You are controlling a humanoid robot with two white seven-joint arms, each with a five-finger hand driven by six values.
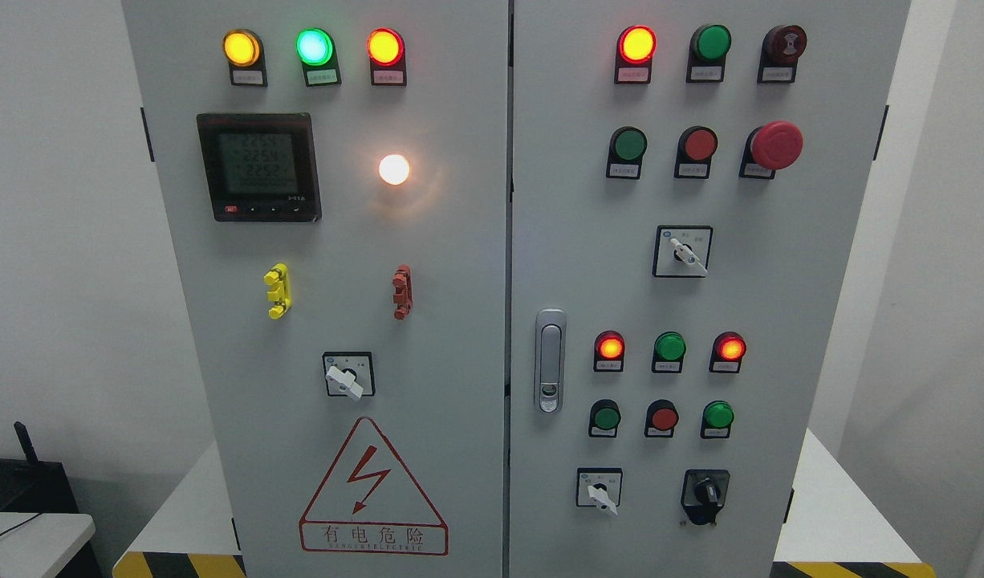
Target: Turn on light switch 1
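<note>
A grey electrical cabinet (460,321) with two doors fills the head view. On the left door a white lamp (394,169) glows beside a digital meter (259,167). Below them sit a yellow toggle (278,291) and a red toggle (402,292), then a white rotary selector (347,375) turned to the lower right. The right door carries more selectors: one white (685,253), one white (599,490) and one black (705,494). I cannot tell which of these is switch 1. Neither of my hands shows.
Lit yellow, green and red lamps (314,46) line the left door's top. The right door has rows of push buttons, a red mushroom stop (775,145) and a door latch (549,361). A hazard-striped platform edge (179,564) lies below.
</note>
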